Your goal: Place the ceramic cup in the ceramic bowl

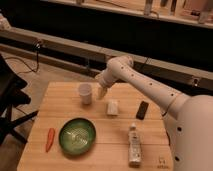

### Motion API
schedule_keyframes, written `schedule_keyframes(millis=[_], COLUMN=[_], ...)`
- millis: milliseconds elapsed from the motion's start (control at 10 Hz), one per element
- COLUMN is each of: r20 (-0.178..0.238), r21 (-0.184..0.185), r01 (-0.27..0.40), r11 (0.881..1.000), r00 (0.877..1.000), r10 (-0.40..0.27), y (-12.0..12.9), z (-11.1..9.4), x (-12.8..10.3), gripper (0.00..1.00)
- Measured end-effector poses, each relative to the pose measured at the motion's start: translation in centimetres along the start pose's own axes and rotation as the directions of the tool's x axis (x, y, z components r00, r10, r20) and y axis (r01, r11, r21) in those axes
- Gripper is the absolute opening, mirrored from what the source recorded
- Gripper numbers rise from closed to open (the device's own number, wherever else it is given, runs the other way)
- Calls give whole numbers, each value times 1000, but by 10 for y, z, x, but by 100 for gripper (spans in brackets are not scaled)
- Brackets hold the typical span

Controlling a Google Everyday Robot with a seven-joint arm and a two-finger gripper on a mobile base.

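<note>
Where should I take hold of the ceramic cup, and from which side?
Take the ceramic cup by its side wall, just below the rim. It stands upright, narrow and handleless, so the open hand can probably straddle it. Come in level from the cup's right in the camera view, where the hand hangs close beside it.

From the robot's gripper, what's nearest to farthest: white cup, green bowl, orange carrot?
The gripper hovers above the wooden table.
1. Small white ceramic cup, right beside it.
2. Round green glazed bowl, near the front.
3. Orange carrot, beyond the bowl.
</note>
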Motion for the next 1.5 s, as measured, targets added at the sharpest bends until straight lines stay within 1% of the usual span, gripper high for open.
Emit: schedule_keyframes(millis=[200, 500, 700, 900, 1100, 1300, 1500], r20=[-22, -43, -55, -61, -64, -62, -58], r21=[-3, -11, -17, -22, -34, -50, -69], r01=[69, 146, 212, 245, 290, 339, 390], r11=[998, 989, 977, 969, 956, 939, 918], r00=[997, 988, 976, 967, 954, 938, 917], r10=[-69, -147, -213, -246, -292, -342, -394], y=[8, 18, 25, 27, 30, 32, 35], z=[-3, -3, -1, 2, 6, 11, 18], x=[-1, 0, -1, -5, -12, -23, -36], gripper=[80, 80, 80, 80, 80, 80, 80])
